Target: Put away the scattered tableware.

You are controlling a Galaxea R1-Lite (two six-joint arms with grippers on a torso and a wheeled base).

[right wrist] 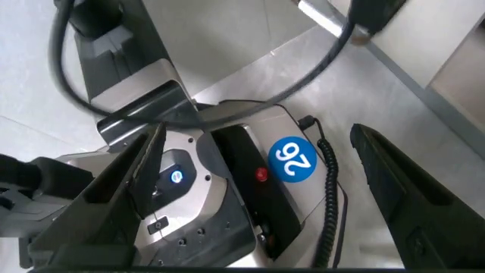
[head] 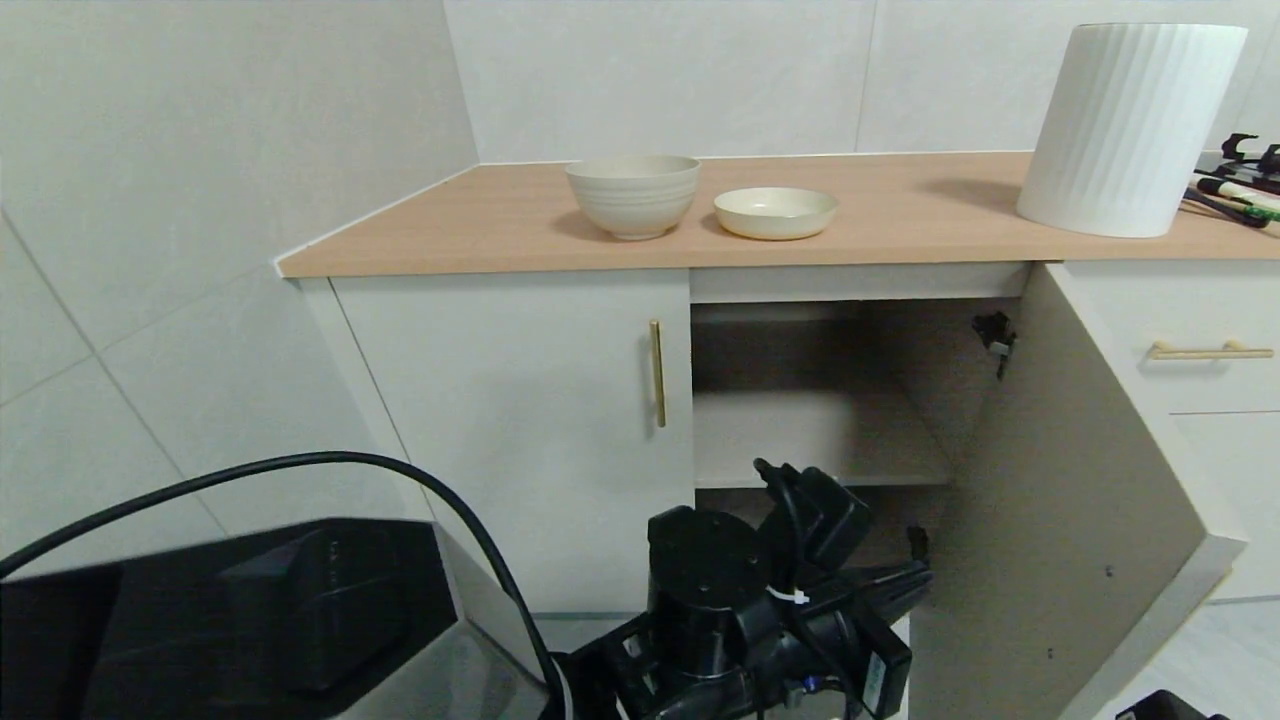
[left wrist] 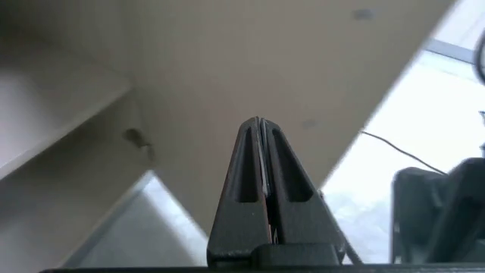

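Here, left gripper [left wrist: 259, 125]: you have it closed, its fingers pressed flat together with nothing between them, low in front of the cabinet [head: 860, 283].
Right gripper [right wrist: 258, 130]: you have it open, its fingers spread wide and holding nothing.
Bowl [head: 632, 195]: stands upright on the counter [head: 450, 225], high above the left gripper and off to its left, well apart from it.
Shallow dish [head: 775, 212]: sits just beside the bowl on the side nearer the left gripper, also well above it; the two are close but not touching.
Open door [head: 1050, 480]: swung outward just to the right of your left gripper.
Shelf [head: 820, 435]: inside the cabinet opening, just beyond and above the left gripper.
Closed door [head: 520, 430]: to the left gripper's left, below the bowl.
Ribbed white container [head: 1130, 128]: on the counter, far up and to the right of the left gripper, with pens [head: 1240, 195] lying beside it.
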